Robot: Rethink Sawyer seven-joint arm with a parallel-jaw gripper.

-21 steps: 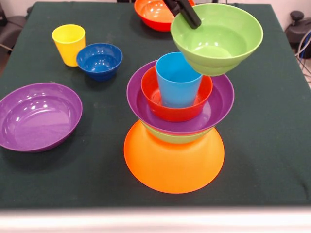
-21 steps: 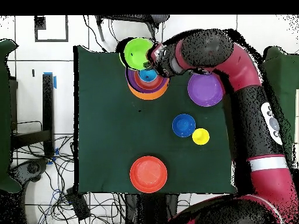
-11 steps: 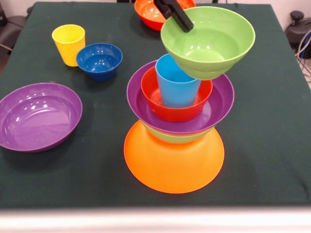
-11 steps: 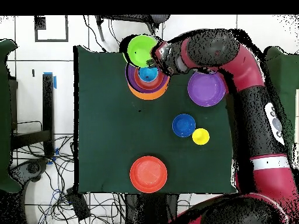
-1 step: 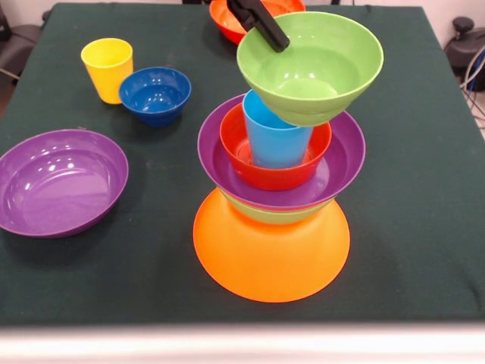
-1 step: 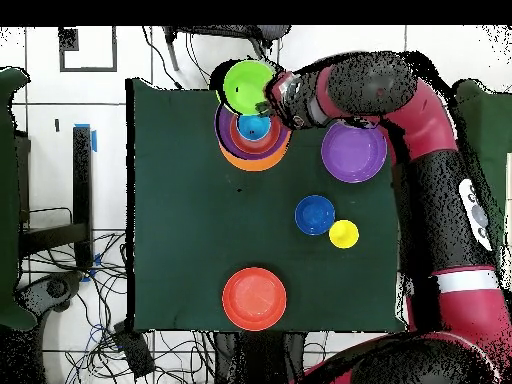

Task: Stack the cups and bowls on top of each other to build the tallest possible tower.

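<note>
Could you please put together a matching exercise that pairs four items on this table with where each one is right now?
Things:
1. green bowl
2. light blue cup
3. yellow cup
4. big orange bowl

Places:
A. upside down on the cloth, at the bottom of the tower
B. on the cloth beside the small dark blue bowl
C. held by its rim in the gripper, above the tower
D. upright inside the red-orange bowl in the tower

Pairs: 1-C, 2-D, 3-B, 4-A
</note>
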